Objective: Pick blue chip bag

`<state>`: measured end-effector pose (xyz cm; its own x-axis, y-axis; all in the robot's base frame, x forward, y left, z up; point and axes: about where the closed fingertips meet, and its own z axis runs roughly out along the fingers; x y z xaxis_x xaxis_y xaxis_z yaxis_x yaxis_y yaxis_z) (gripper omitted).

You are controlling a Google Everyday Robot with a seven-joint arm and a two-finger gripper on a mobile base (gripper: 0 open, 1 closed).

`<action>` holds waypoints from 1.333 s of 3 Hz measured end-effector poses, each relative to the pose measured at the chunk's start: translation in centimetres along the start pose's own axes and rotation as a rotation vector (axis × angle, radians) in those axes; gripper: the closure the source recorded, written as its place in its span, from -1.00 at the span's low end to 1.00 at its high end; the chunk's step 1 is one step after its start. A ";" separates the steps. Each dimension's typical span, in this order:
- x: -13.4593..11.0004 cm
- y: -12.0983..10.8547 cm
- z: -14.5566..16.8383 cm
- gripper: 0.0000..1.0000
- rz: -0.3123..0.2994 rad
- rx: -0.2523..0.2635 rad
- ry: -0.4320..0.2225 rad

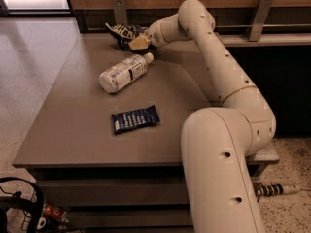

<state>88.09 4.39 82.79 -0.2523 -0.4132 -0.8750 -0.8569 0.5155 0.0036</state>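
Fingers (139, 42): only one tan pad shows, laid against the near side of the blue chip bag (121, 32); its partner is hidden behind the foil, so I cannot tell whether they are pinching the bag or standing spread around it. The gripper (137, 41) is at the far end of the table (73, 130), low over the surface and in contact with the bag's right end, with the arm (218, 67) stretched across from the right. The bag lies crumpled at the back edge of the table, just in front of the wooden wall, and I see no gap under it, so I judge it to be resting on the tabletop, not lifted. The white bottle (122, 73) lies on its side near the bag, its cap end pointing toward the gripper but apart from it. The flat blue bar wrapper (135, 119) sits well apart toward the near edge, out of the way. Progress, as I read it: the reach is done and the gripper is on the right object; the lift is what is left. My concern for the lift is the puffy foil slipping out of a shallow hold at the bag's end.
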 end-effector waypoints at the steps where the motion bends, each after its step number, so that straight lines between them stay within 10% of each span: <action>1: 0.0 0.0 0.0 1.00 0.000 0.000 0.000; 3: 0.0 0.0 0.0 1.00 0.000 0.000 0.000; 4: -4.6 0.8 -3.6 1.00 -0.104 0.072 0.044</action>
<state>87.01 4.03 88.58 -0.1843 -0.4994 -0.8466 -0.8453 0.5200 -0.1227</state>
